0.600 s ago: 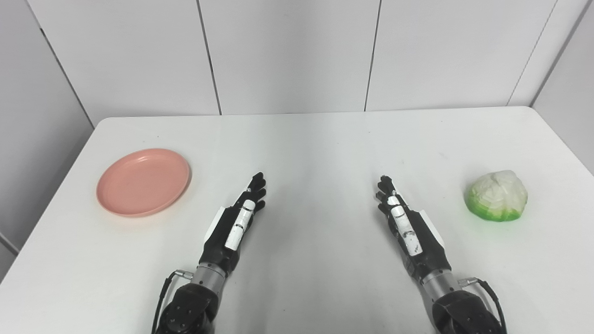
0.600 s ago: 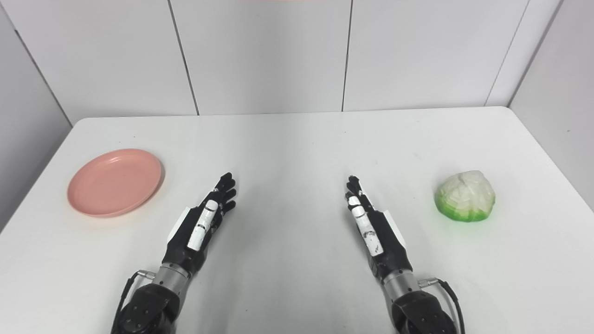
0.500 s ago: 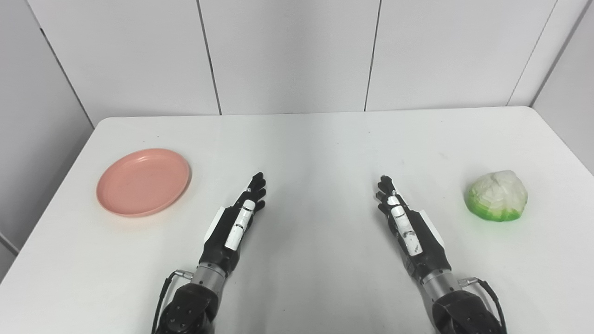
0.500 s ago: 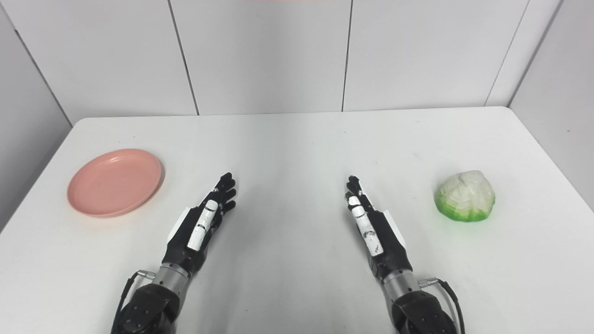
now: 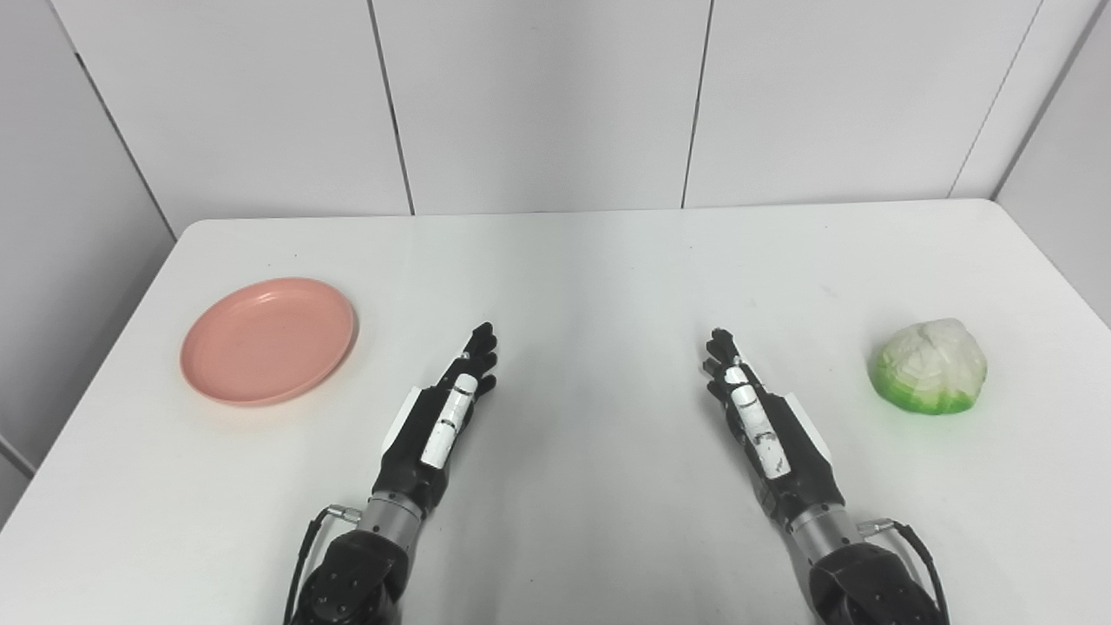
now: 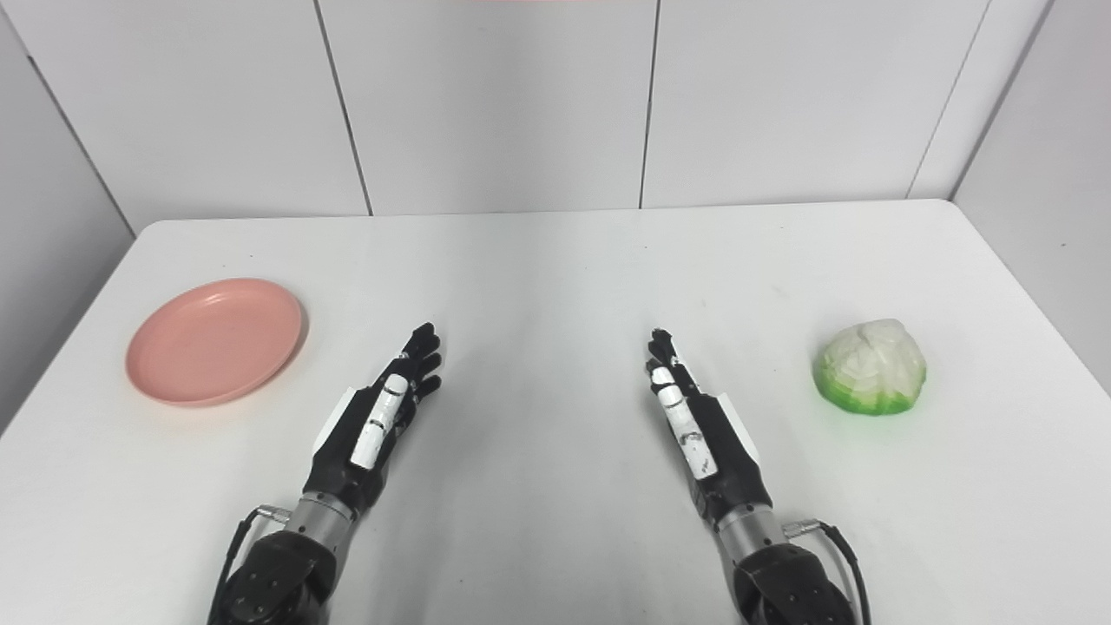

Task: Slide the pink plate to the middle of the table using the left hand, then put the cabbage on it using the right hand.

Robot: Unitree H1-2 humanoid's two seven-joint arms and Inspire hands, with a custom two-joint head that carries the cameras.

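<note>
Nothing begun yet. Pink plate (image 5: 268, 341) at ten o'clock on the white table (image 5: 590, 260), near the left edge, well apart from the middle. Cabbage (image 5: 929, 365) at three o'clock, near the right edge, flat side down, hence stable. Left hand (image 5: 443, 417) at seven o'clock, fingers straight and together, holding nothing, edge-on to the tabletop. Right hand (image 5: 759, 421) at five o'clock, likewise extended and empty. Each hand nearer its own target, probably a ready pose before reaching.
</note>
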